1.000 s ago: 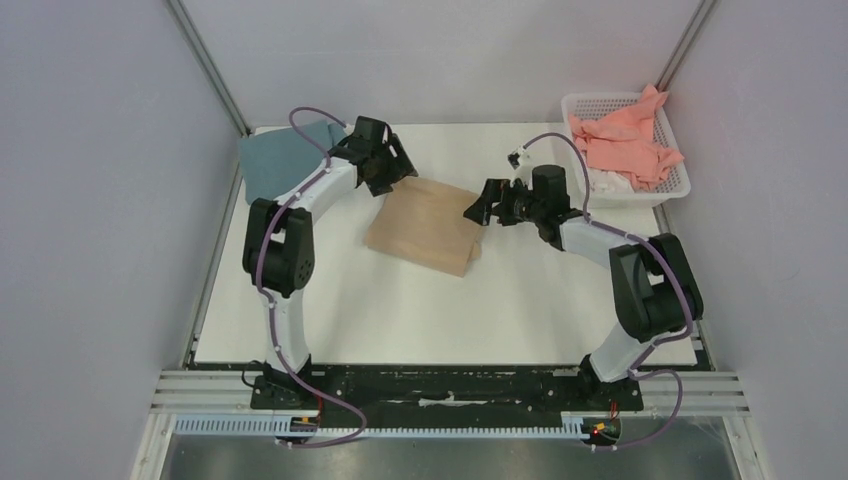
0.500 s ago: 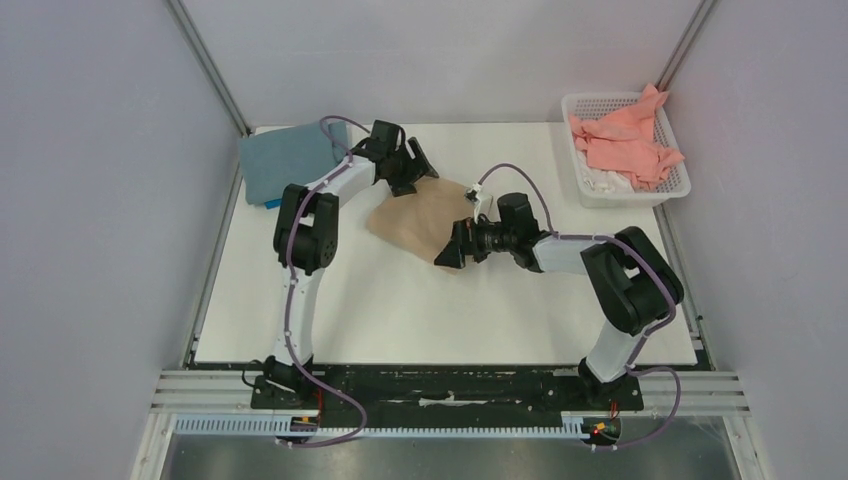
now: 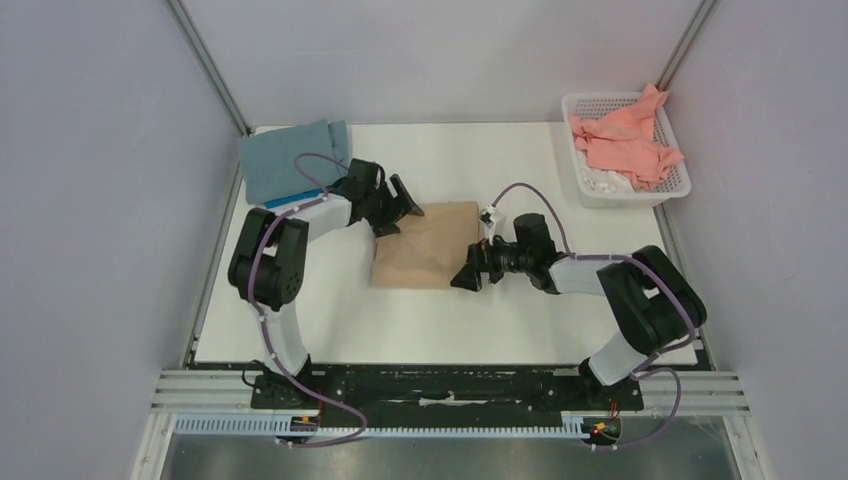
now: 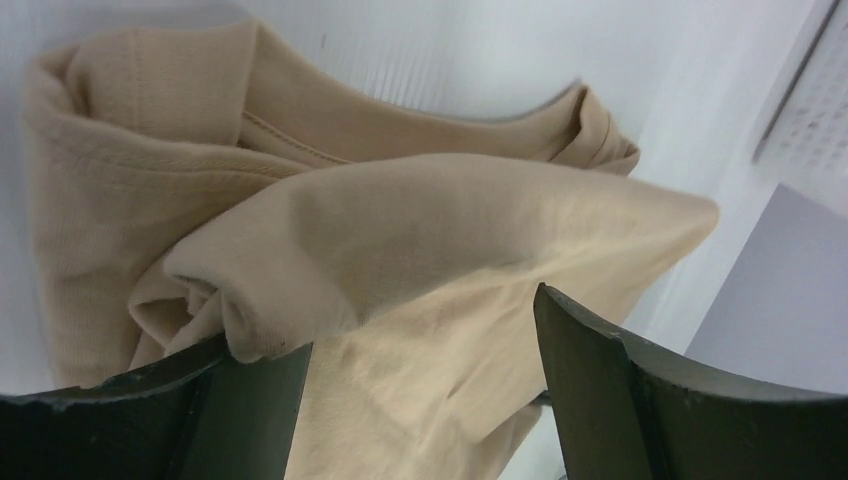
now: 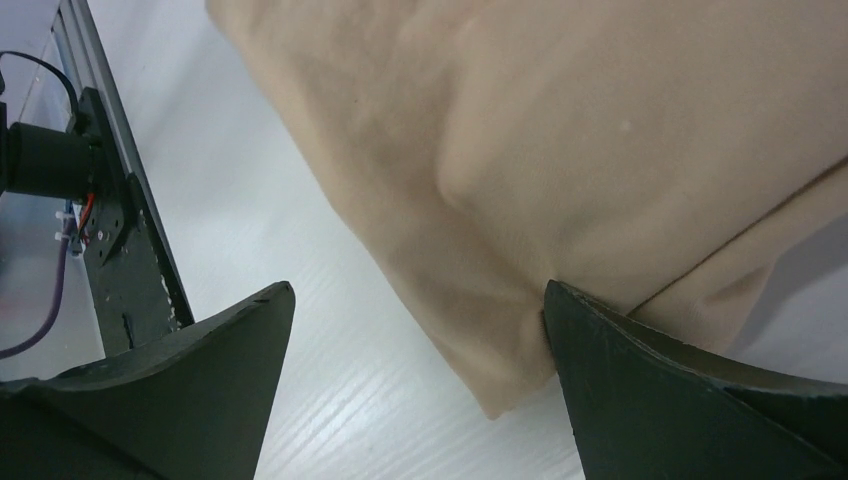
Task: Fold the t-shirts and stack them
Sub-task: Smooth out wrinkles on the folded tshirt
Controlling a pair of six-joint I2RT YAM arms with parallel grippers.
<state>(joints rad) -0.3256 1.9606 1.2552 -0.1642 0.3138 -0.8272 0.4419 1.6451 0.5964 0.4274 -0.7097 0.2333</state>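
- Shirt, the beige one (image 3: pixel 425 245), lies folded in the middle of the table (image 3: pixel 400 320).
- My left gripper (image 3: pixel 398 212) stands wide at its far left corner, with cloth bunched between the fingers (image 4: pixel 640 400).
- My right gripper (image 3: pixel 466 270) stands wide at its near right edge.
- Grey-blue shirt (image 3: pixel 285 160) lies far left.

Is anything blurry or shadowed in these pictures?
Top view: even soft light, all sharp. Left wrist view: the beige shirt is crisp enough to show stitching; the left hand's dark fingers blur slightly. Right wrist view: the right hand's fingers are dark silhouettes; the shirt casts a soft shadow.
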